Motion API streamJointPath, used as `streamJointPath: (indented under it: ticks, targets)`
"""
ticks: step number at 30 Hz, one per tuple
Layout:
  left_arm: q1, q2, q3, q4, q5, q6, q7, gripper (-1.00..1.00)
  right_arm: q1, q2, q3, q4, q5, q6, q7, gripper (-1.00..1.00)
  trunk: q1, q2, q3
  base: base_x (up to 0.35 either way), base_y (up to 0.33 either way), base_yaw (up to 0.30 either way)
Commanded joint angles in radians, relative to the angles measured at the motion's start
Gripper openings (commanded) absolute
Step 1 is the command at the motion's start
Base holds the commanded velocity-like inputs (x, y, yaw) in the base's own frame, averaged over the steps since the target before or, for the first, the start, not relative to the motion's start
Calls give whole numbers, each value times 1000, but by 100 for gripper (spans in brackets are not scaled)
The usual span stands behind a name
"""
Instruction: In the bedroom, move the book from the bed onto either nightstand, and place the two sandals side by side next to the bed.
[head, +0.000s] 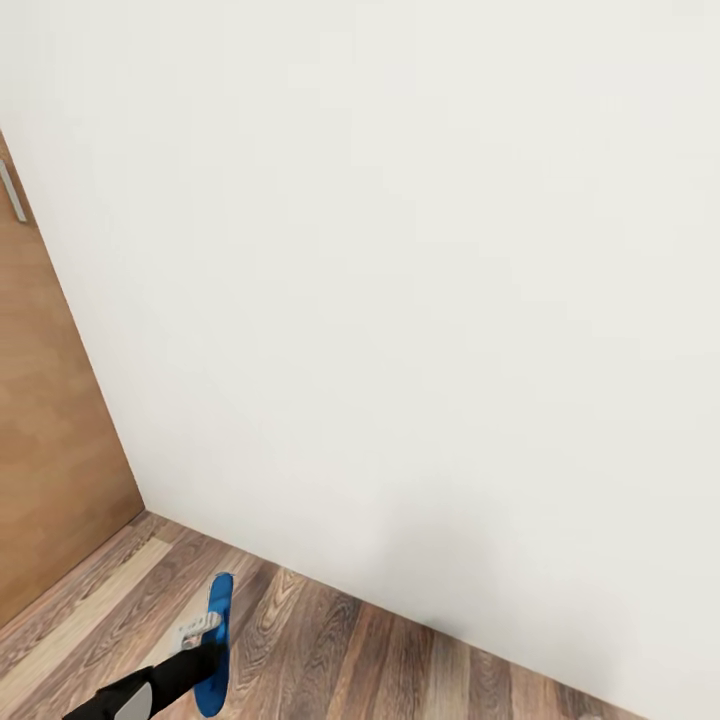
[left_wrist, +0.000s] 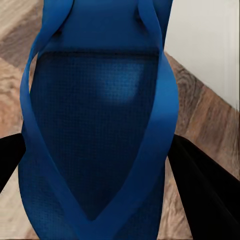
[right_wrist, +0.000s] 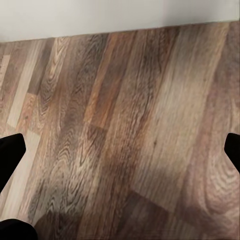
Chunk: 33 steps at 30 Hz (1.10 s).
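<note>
**Operator:** Report the surroundings, largest item first.

**Technician:** A plain white wall (head: 400, 250) faces the robot. A brown door (head: 50, 420) stands at the left. The wood-plank floor (head: 350, 660) runs along the wall's base. The route ahead is closed by the wall, so in my judgement the base must turn before the sandal can be carried toward the bed.

**Operator:** Locate the task item.

**Technician:** One blue sandal (head: 215, 640) is held off the floor by the left claw (head: 200, 632), low at the left of the head view. In the left wrist view the sole (left_wrist: 100, 125) sits between the dark fingers (left_wrist: 200, 185), which are closed on it.

**Operator:** Handling properties?

**Technician:** Judged light, thin and flexible. Grip the flat sole across its width; the straps (left_wrist: 165, 115) are probably too slack to hold by.

**Operator:** Right claw?

**Technician:** The right claw (right_wrist: 120, 155) is spread wide and empty above bare floor.
</note>
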Motion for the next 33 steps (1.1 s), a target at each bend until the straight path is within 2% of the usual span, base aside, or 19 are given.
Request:
streamJointPath:
  ticks: [1,2,3,5,6,9,12,16,23,33]
  targets:
    - [-1,5,0,8,-10,2,-28,-100,0,0,-1,0,-8,9,3,100,-1,0,3,0,0,0]
    - [-1,9,-1,15,-25,2,-55,-100,0,0,-1,0,-8,9,3,100,-1,0,7,0,0,0]
    - [-1,15,-2,28,-58,1,-117,-100,0,0,-1,0,-8,9,4,100,-2,0,11,0,0,0]
    - [-1,19,-3,36,-90,-2,-182,-100,0,0,0,0,-8,9,4,100,-2,1,19,0,0,0]
    - [-1,21,-3,42,-119,-8,-236,-100,0,0,1,0,-8,9,4,100,-6,8,22,0,0,0]
    - [-1,23,-4,49,-165,-23,-290,-100,0,0,1,0,-8,9,5,100,-18,29,31,0,0,0]
    - [-1,22,-5,63,-188,-36,-298,-100,0,0,2,0,-7,9,5,100,-29,50,40,0,0,0]
    - [-1,20,-5,84,-200,-53,-281,-100,0,0,4,0,-7,9,5,100,-45,78,53,0,0,0]
    - [0,7,-6,94,-204,-84,-221,-100,0,1,5,0,-7,9,3,100,-71,127,75,0,0,0]
    - [5,-11,-6,95,-204,-93,-202,-100,0,3,6,1,-7,9,3,100,-110,197,106,0,0,0]
